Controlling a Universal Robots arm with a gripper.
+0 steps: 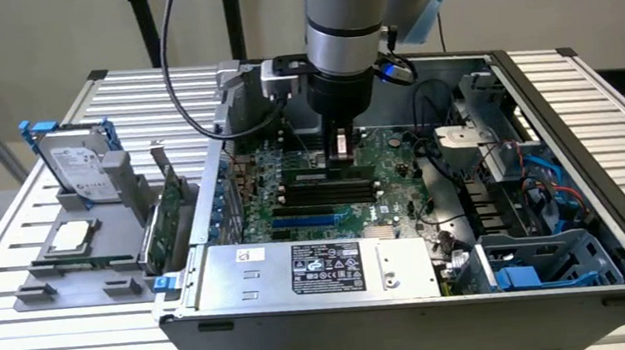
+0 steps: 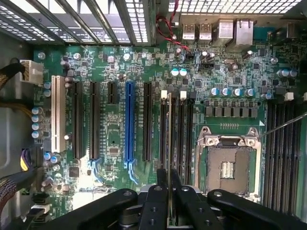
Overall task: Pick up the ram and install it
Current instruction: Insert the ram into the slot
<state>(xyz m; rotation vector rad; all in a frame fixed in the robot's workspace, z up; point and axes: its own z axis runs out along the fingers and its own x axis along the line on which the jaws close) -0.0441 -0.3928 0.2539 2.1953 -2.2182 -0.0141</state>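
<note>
My jaws [image 1: 340, 151] are clamped on the ram [image 2: 169, 139], which I hold edge-on over the motherboard [image 2: 115, 139] inside the open computer case [image 1: 590, 200]. In the wrist view the ram shows as a thin pale strip running up from between my black fingers [image 2: 156, 201], lined up along the bank of black memory slots [image 2: 176, 129] just beside the empty processor socket [image 2: 228, 165]. Whether its lower edge is seated in a slot or only just above it, I cannot tell. On the far side of those slots stand the long expansion slots, one blue [image 2: 129, 122] and one white [image 2: 56, 115].

In the exterior view I hang straight down into the case, my wrist near the middle of the board, with the power supply [image 1: 316, 269] lying along the case's near edge and a tangle of black cables [image 1: 436, 142] toward the exterior view's right. Outside the case, on the ribbed metal worktop [image 1: 615, 103] at the exterior view's left, a grey fixture tray [image 1: 36, 283] holds a hard drive [image 1: 74, 168] standing upright, a square silver processor [image 1: 72, 237] lying flat, and a green expansion card [image 1: 162, 219] standing on edge just beside the case wall.
</note>
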